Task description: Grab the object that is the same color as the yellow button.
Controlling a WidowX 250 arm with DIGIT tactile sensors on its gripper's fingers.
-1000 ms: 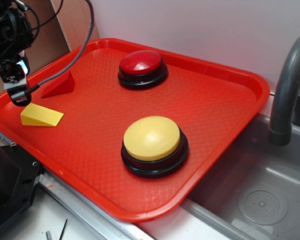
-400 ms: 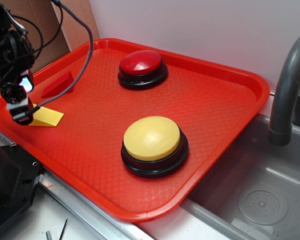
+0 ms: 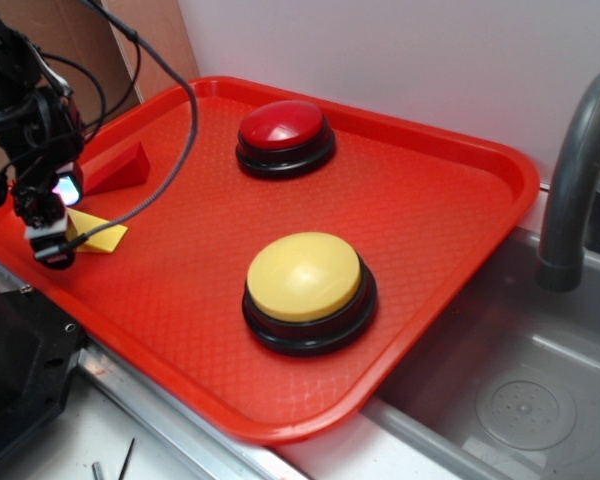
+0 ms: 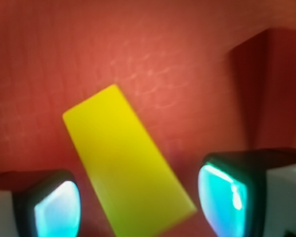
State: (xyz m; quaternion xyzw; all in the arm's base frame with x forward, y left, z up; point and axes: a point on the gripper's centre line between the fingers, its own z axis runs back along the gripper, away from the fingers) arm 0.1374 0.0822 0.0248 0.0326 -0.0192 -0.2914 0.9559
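A big red tray (image 3: 450, 215) with a diamond-textured floor fills most of the exterior view and serves as the landmark for everything else; off its right edge lies a grey sink (image 3: 510, 390) with a curved grey faucet (image 3: 572, 180) rising beside it. On the tray, the yellow button (image 3: 305, 278), a pale dome on a black round base, sits toward the near middle, and the red button (image 3: 283, 130) on a like base sits well apart from it toward the tray's far rim. At the tray's left end the black robot arm (image 3: 25, 100) comes down with a grey cable (image 3: 170, 150) looping behind it. The red wedge (image 3: 120, 170) lies near the tray's left rim, beyond the arm, and shows in the wrist view as a dark red block at upper right. The yellow wedge (image 3: 100, 235), smallest of the lot, rests flat on the tray floor just in front of the red wedge, near the left rim. The gripper (image 4: 138, 205) is lowered over it with its 2 fingers spread wide; in the wrist view the yellow wedge (image 4: 126, 165) lies diagonally between the glowing cyan pads (image 4: 222, 197), with red tray floor visible on both sides, so nothing is clamped.
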